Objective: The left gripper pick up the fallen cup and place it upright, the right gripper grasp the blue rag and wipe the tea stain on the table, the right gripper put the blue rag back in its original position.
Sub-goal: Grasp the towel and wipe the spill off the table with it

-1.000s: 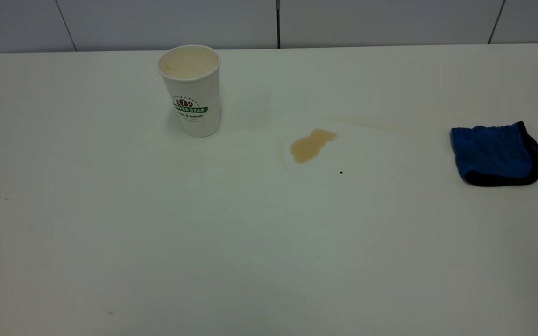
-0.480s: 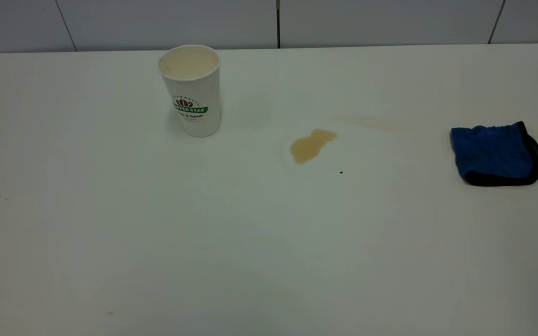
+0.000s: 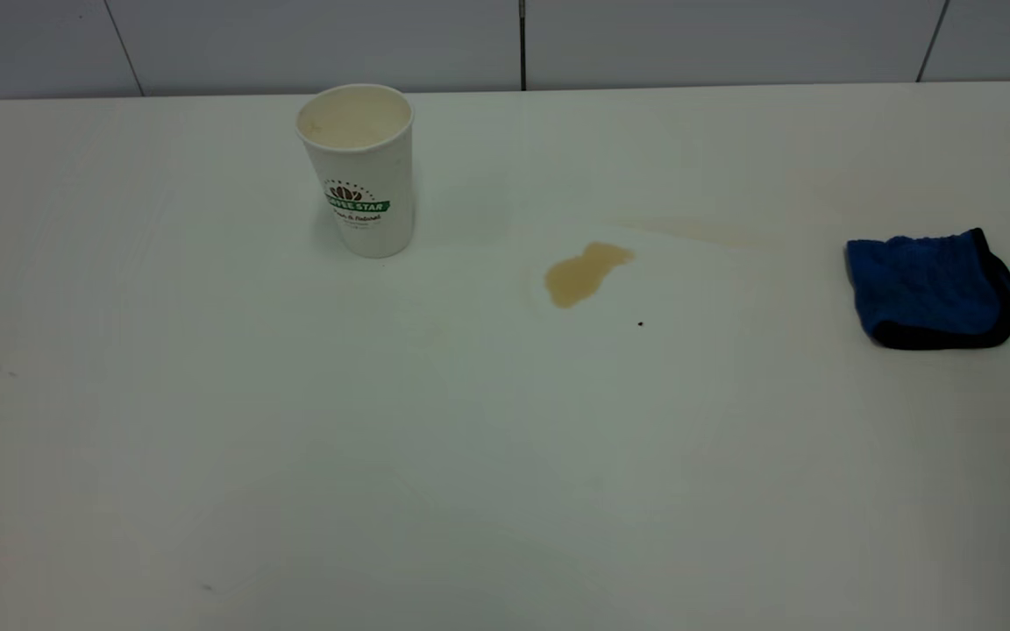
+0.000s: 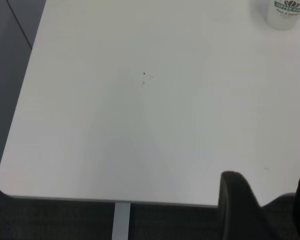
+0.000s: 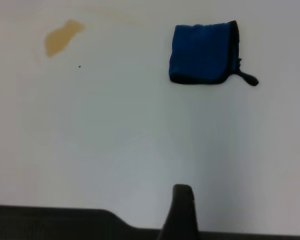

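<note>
The cup [image 3: 356, 171] stands upright at the back left of the table [image 3: 470, 456], and its base shows far off in the left wrist view [image 4: 288, 12]. The tea stain [image 3: 586, 272] lies right of the cup, and a tiny dark speck lies just beside the stain. The blue rag [image 3: 930, 289] lies folded at the right edge. The right wrist view shows the stain [image 5: 62, 37] and the rag [image 5: 202, 52] far ahead. Neither gripper shows in the exterior view. My left gripper [image 4: 270, 202] is half open over the table's near left corner. One right finger [image 5: 182, 210] shows, with bare table on both sides.
The table's rounded corner and front edge [image 4: 55, 195] show in the left wrist view, with a leg and dark floor below. A grey panelled wall [image 3: 505, 44] runs behind the table. A faint pale streak [image 3: 698, 230] runs right of the stain.
</note>
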Robot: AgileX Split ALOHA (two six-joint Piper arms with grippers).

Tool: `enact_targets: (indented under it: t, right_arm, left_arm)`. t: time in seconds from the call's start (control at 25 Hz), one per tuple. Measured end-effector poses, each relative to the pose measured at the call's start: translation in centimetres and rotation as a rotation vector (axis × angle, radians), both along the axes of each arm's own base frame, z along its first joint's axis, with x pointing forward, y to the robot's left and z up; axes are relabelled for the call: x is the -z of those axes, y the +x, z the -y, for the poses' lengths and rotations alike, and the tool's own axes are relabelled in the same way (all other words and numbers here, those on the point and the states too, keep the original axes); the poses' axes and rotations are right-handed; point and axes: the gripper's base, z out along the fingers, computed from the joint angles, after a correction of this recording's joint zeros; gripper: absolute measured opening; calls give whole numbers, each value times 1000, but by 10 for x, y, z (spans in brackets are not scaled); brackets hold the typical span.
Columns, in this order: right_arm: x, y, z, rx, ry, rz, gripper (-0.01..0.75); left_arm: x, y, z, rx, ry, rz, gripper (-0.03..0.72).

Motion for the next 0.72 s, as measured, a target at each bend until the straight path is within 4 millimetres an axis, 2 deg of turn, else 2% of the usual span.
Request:
enact_targets:
  t: [0.08,0.2,0.36,0.48,0.72]
  right_arm:
    - [-3,31,1,-5,-10,0,729]
    - [10,74,3,-11,-40,-52,729]
    - [46,132,3,-13,-39,-148,729]
    - [83,172,-5,-45,-45,-248,729]
    - [143,239,-12,-73,-67,-360,729]
  left_arm:
    - [0,0,0,0,0,0,307]
    - [0,0,0,0,0,0,307]
    - [0,0,0,0,0,0,307]
    - [0,0,0,0,0,0,307]
    - [0,0,0,0,0,0,307]
